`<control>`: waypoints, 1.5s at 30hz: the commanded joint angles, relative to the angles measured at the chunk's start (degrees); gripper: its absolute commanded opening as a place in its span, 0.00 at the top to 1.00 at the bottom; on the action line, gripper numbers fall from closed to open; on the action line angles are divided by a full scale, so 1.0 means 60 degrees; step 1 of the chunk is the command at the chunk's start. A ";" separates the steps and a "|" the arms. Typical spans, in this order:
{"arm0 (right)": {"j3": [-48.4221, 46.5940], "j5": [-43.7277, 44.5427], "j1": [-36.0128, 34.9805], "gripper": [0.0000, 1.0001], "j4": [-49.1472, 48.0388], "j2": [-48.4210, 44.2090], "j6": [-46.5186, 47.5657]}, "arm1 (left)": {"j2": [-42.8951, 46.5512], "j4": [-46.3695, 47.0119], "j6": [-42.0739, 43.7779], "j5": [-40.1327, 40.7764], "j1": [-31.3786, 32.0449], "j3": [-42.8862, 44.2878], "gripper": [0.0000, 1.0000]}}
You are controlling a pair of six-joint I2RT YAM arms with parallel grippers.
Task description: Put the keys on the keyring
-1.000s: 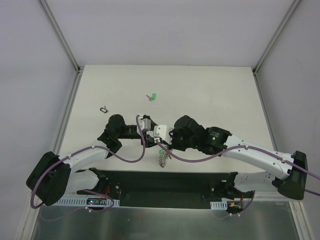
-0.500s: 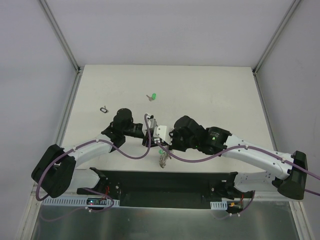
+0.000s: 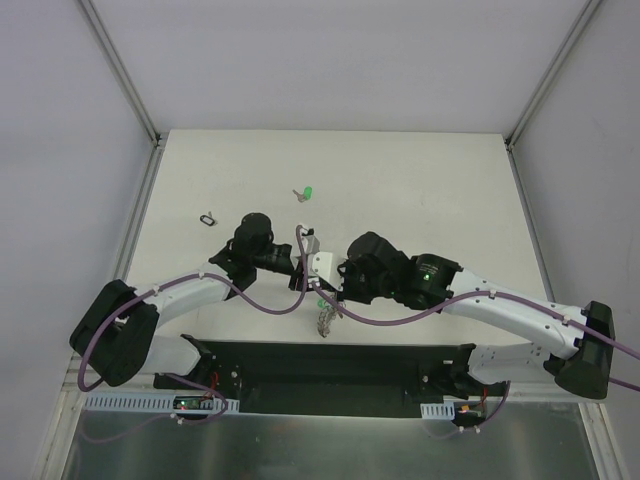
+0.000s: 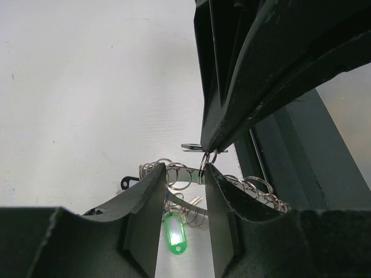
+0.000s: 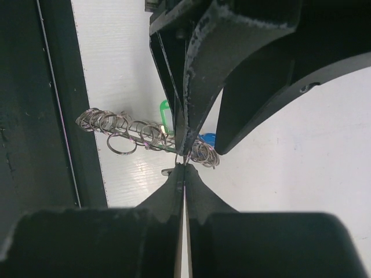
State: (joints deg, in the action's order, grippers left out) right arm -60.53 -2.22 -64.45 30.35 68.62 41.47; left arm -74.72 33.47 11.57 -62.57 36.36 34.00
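The keyring [image 4: 255, 188] is a metal band strung with several small rings; it hangs in the air just below both grippers and also shows in the top view [image 3: 324, 320] and the right wrist view [image 5: 124, 128]. A green tag [image 4: 174, 237] and a silver key blade [image 4: 195, 201] are by it, and a blue head [image 5: 207, 138] sits at its end. My right gripper [image 5: 184, 167] is shut on a small metal ring [image 4: 206, 161]. My left gripper [image 4: 184, 171] is open, its right fingertip touching that ring. A loose green key [image 3: 308, 192] lies farther back.
A small black loop-shaped item [image 3: 208, 217] lies at the left of the table. The arms' black base plate [image 3: 330, 365] runs along the near edge, close in front of the keyring. Grey walls enclose the table on three sides.
My left arm has swung right until its gripper meets the right gripper's tip, and its jaws have narrowed. The right arm and the keyring have stayed put.
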 commanded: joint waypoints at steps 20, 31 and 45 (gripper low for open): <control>0.0127 0.0985 -0.0055 0.99 -0.0136 -0.0450 -0.0202 | 0.0616 0.1684 -0.1195 0.0845 0.0122 -0.0158 1.00; 0.0655 0.0692 -0.0055 0.99 -0.0472 -0.0480 -0.0569 | 0.0764 0.4275 -0.2997 0.2048 0.0122 -0.1007 1.00; 0.0802 0.1116 -0.0055 0.99 -0.1469 -0.0421 -0.0584 | 0.0412 0.6112 -0.4083 0.2561 0.0136 -0.1857 1.00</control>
State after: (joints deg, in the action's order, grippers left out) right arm -55.22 2.68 -64.51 23.07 66.76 38.35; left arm -72.90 63.51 -11.66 -48.82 36.82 24.05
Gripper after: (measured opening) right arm 0.015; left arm 0.002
